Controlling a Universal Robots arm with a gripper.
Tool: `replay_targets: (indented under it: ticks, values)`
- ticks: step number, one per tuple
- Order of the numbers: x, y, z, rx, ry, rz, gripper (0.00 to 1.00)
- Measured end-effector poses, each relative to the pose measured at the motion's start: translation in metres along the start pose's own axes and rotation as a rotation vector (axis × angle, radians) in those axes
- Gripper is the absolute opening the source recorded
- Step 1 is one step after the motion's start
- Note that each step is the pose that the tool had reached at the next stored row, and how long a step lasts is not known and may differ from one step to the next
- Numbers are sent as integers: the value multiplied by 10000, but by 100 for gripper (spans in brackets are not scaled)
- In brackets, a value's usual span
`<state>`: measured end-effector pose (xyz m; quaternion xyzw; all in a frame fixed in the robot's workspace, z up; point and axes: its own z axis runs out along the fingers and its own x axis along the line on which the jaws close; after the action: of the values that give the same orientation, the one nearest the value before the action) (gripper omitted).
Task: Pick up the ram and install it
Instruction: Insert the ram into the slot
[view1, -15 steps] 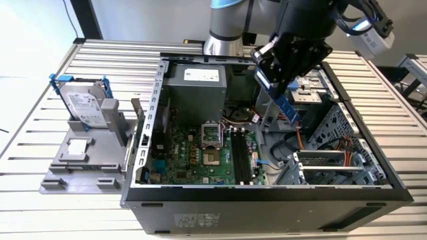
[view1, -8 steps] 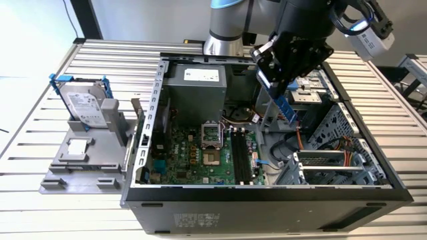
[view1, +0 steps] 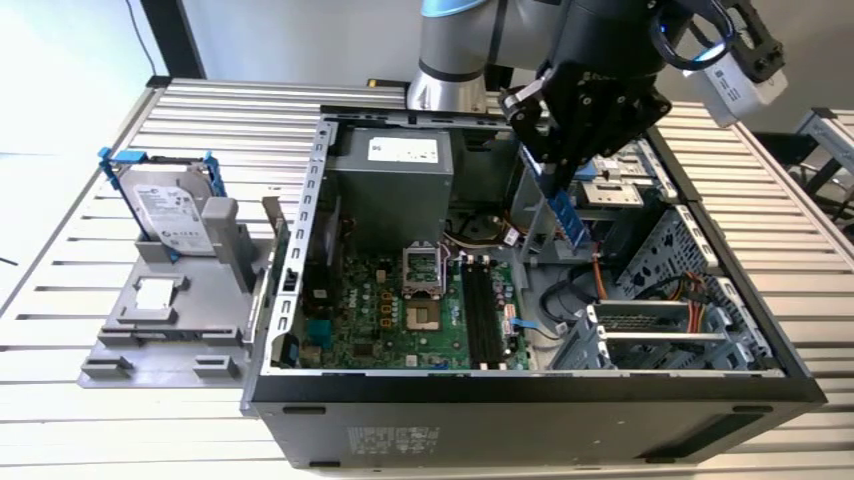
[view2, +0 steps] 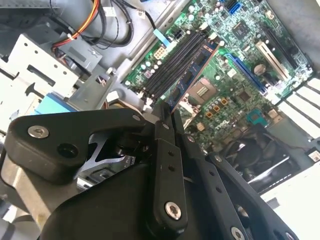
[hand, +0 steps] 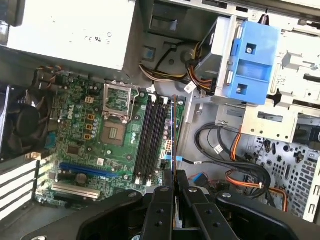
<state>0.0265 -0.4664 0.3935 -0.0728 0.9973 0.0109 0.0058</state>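
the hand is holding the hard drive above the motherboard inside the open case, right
No: the hand is shut on the ram, a thin blue stick, as the second wrist view shows. The hard drive stands outside the case, at the exterior view's left. The rest holds: it is above the motherboard.

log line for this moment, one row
gripper: shut on ram | ram: held above motherboard, near black slots, not seated | case: open
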Motion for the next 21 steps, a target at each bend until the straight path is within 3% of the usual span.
replay_targets:
  ticks: [4, 10, 18, 21]
  values:
    - [0, 0, 0, 6, -10, 469, 0]
    - [0, 1, 4, 7, -11, 493, 0]
    - [1, 3, 146, 10, -10, 517, 0]
    - [1, 4, 160, 11, -10, 521, 0]
